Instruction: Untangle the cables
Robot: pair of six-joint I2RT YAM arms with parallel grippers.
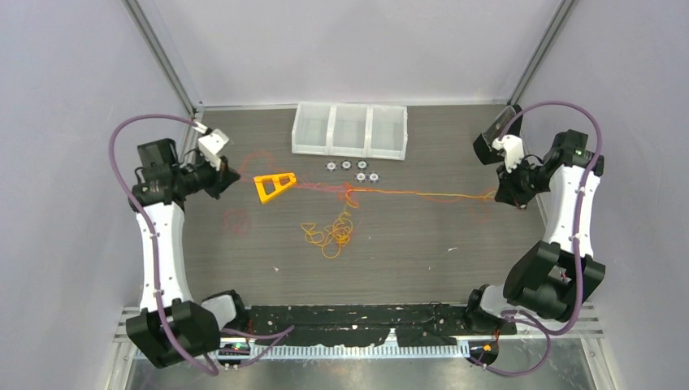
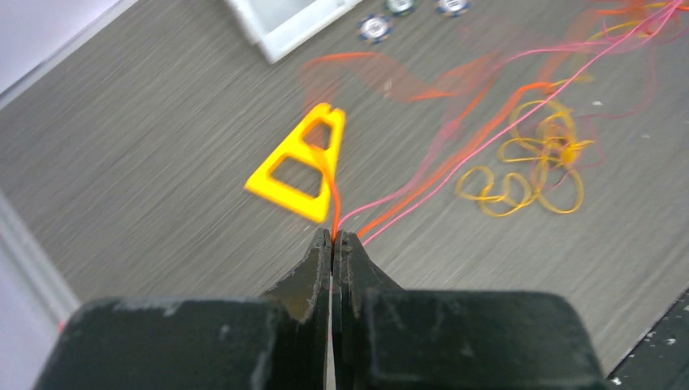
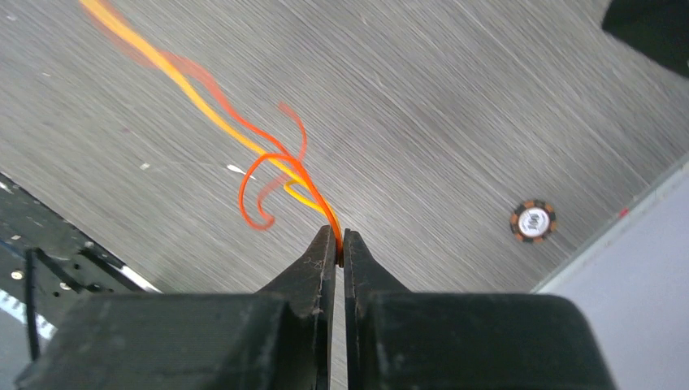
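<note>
Clamping thin red-orange-yellow cables point(image 1: 350, 194) in left gripper point(image 2: 334, 238) and right gripper point(image 3: 339, 237); stretched taut between, knotted mid-span, coiled slack below.

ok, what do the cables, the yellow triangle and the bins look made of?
cables: thin limp string or fine wire, matte yellow, orange and red; they coil loosely.
yellow triangle: probably rigid opaque plastic, smooth uniform colour.
bins: translucent plastic, frosted see-through walls.
</note>
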